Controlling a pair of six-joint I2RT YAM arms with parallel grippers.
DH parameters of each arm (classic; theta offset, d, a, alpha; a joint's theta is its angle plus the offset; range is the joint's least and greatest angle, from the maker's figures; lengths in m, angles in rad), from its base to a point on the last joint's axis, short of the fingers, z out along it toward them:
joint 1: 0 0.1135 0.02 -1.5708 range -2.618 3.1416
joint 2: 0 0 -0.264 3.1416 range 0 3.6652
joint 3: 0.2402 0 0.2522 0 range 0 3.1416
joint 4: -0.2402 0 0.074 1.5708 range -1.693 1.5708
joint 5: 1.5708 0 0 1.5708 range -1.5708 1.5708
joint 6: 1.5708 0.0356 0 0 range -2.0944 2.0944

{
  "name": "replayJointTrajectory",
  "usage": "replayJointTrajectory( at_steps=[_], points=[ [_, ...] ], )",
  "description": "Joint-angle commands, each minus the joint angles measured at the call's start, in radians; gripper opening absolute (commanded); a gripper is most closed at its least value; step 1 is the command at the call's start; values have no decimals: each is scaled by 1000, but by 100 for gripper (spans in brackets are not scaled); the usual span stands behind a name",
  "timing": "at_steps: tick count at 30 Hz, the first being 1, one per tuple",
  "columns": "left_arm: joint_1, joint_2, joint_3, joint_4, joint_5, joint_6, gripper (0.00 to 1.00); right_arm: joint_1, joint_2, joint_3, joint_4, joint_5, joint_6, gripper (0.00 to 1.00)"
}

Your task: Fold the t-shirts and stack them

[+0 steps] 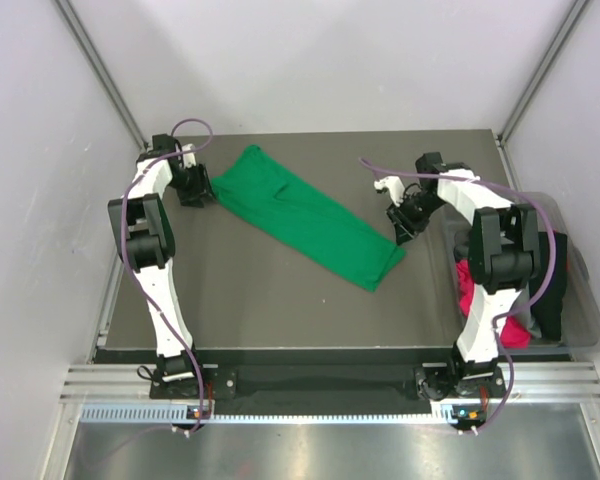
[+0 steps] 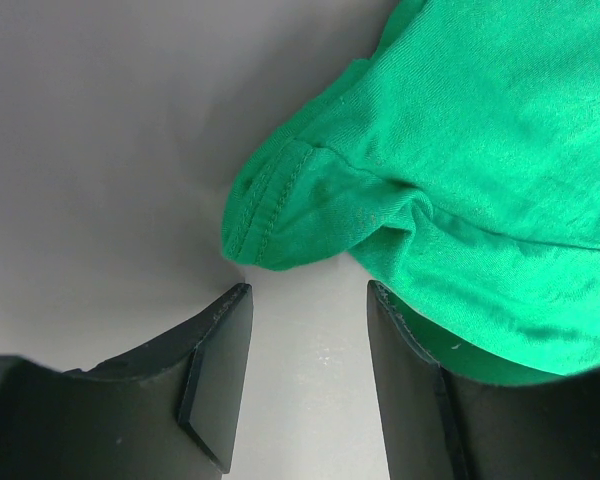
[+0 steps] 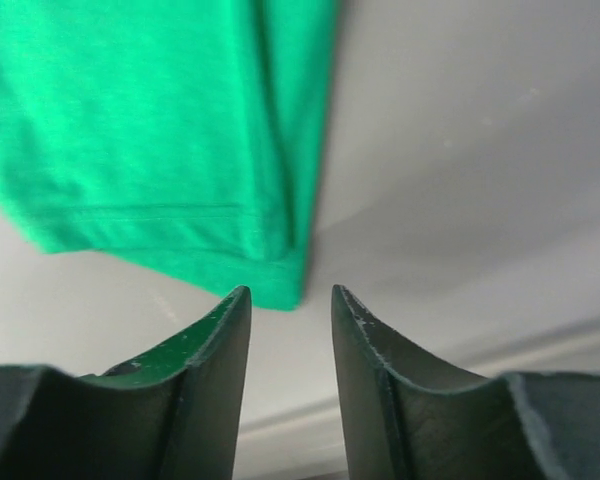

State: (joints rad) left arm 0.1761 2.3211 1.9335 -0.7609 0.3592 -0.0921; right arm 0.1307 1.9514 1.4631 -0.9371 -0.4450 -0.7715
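Where the green t-shirt [image 1: 300, 218] ends on open table [image 1: 280, 300], left jaws and right jaws stand spread, empty.

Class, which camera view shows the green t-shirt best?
The top external view: the green t-shirt lies as a long strip, seen end to end. The left wrist view shows only a bunched hemmed corner; the right wrist view shows only one hemmed end.

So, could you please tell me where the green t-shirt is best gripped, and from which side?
Probably by its two narrow ends. The green t-shirt lies as a long diagonal strip, so the left claw can pinch the stitched far-left end from the left, and the right claw the hemmed near-right corner from the right. Both claws stand open right at those edges.
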Motion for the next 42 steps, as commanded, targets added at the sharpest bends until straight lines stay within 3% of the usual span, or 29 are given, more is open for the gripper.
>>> replayJointTrajectory(
  at_steps=[1,7,14,17,21,22,34,40,42],
  points=[
    [5,3,-25,-3,-12,9,55,6,9,57,-61,-130,-38,40],
    [5,-2,-33,-2,-11,14,55,15,72,108,-86,-141,-37,43],
    [5,-5,-34,3,-23,20,55,23,152,138,-86,-129,-15,41],
    [8,3,-21,-2,-32,23,55,29,161,132,-86,-113,-9,28],
    [10,26,4,-5,-32,23,55,32,150,97,-83,-87,6,2],
    [8,33,19,-5,-32,23,55,32,130,68,-72,-84,12,0],
    [8,205,327,-20,-32,-17,54,116,-69,-193,-89,-101,5,5],
    [7,241,374,-11,-36,-12,52,236,-94,-230,-77,-127,35,6],
    [6,251,378,-3,-17,-5,46,263,-94,-227,-72,-142,52,6]
  ],
)
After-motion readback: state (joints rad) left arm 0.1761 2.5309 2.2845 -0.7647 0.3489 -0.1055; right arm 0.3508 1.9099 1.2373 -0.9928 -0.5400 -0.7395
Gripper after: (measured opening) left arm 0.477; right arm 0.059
